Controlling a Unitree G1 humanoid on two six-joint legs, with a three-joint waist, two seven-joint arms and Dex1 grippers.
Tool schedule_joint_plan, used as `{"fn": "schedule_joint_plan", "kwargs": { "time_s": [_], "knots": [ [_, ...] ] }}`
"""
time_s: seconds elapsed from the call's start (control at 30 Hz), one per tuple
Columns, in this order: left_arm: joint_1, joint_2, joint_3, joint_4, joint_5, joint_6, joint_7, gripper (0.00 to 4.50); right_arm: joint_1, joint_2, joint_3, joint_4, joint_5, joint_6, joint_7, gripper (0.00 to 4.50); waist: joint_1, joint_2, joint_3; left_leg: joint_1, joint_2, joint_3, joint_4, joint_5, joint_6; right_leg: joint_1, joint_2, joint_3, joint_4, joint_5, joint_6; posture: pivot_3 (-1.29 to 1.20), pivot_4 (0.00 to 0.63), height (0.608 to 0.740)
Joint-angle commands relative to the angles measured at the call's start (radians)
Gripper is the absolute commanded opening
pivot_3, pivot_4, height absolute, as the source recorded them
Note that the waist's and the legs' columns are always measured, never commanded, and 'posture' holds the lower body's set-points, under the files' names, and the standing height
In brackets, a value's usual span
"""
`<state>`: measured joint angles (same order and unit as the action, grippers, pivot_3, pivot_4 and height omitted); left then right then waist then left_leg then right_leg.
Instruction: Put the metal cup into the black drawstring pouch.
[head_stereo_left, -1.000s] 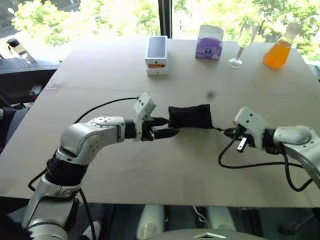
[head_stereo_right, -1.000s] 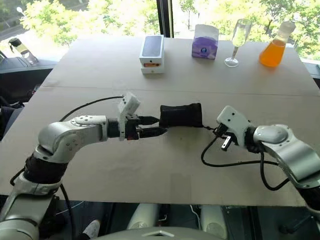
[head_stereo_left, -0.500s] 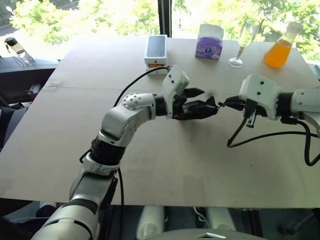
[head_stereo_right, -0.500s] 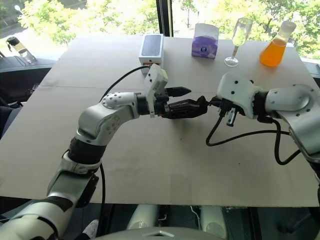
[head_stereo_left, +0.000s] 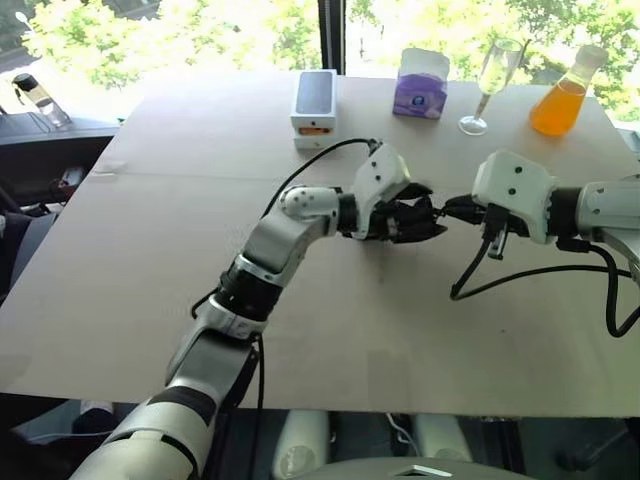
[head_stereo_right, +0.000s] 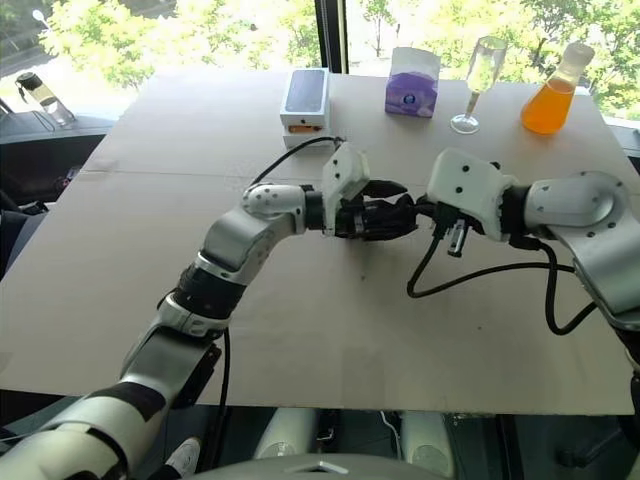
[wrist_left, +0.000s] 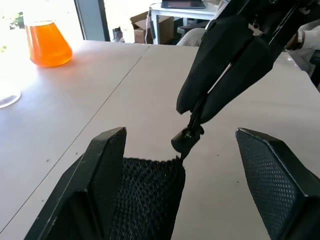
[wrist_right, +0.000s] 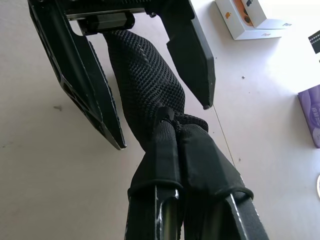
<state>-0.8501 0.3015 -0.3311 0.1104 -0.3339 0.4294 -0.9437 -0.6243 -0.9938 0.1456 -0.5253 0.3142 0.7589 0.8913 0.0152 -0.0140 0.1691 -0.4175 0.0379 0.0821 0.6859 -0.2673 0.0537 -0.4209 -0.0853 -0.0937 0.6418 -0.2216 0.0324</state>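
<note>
holding the black drawstring pouch (head_stereo_left: 405, 221) above the table (head_stereo_left: 150, 260) between my two arms in the left eye view, my left gripper (head_stereo_left: 420, 208) is reaching in from the left with its fingers standing apart around the pouch, while my right gripper (head_stereo_left: 452, 210) is meeting it from the right. behind them a phone box (head_stereo_left: 313, 108), a purple tissue box (head_stereo_left: 420, 85), a champagne glass (head_stereo_left: 489, 82) and an orange flask (head_stereo_left: 561, 92) are standing along the far edge.

looking through the left wrist view, my fingers are flanking the mesh pouch, one touching it, and the cord stopper (wrist_left: 186, 138) is hanging from my right gripper's closed tips.

looking through the right wrist view, my fingers (wrist_right: 165, 150) are pinching together on the pouch's drawstring cord.
</note>
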Motion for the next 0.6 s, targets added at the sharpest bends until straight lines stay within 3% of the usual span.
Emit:
{"fn": "schedule_joint_plan", "kwargs": {
  "time_s": [0.03, 0.3, 0.5, 0.6],
  "knots": [
    [-0.033, -0.013, 0.009, 0.02, 0.021, -0.05, -0.041, 3.61, -0.006, 0.006, -0.013, -0.034, -0.007, 0.005, -0.005, 0.0, 0.0, 0.0, 0.0, 0.0, 0.0, 0.0, 0.0, 0.0, 0.0, 0.0, 0.0, 0.0, 0.0, 0.0, 0.0, 0.0, 0.15, 0.737],
    [-0.055, -0.034, 0.004, 0.086, 0.064, -0.087, -0.092, 0.02, -0.008, 0.012, -0.015, -0.037, -0.011, 0.015, -0.007, 0.0, 0.001, 0.0, 0.0, 0.0, 0.0, 0.0, 0.0, 0.0, 0.0, 0.0, 0.0, 0.0, 0.0, 0.0, 0.0, 0.0, 0.15, 0.737],
    [-0.075, -0.042, 0.018, 0.13, 0.087, -0.114, -0.113, 0.02, -0.005, 0.044, -0.039, -0.037, 0.008, 0.046, -0.033, 0.0, 0.0, 0.0, 0.0, 0.0, 0.0, 0.0, 0.0, 0.0, 0.0, 0.0, 0.0, 0.0, 0.0, 0.0, 0.0, 0.0, 0.15, 0.737],
    [-0.089, -0.041, 0.019, 0.163, 0.107, -0.135, -0.116, 0.02, -0.042, 0.17, -0.147, -0.012, 0.101, 0.147, -0.12, 0.0, 0.0, 0.0, 0.0, 0.0, 0.0, 0.0, 0.001, 0.0, 0.0, 0.0, 0.0, 0.0, 0.001, 0.0, 0.0, 0.0, 0.15, 0.737]
  ]
}}
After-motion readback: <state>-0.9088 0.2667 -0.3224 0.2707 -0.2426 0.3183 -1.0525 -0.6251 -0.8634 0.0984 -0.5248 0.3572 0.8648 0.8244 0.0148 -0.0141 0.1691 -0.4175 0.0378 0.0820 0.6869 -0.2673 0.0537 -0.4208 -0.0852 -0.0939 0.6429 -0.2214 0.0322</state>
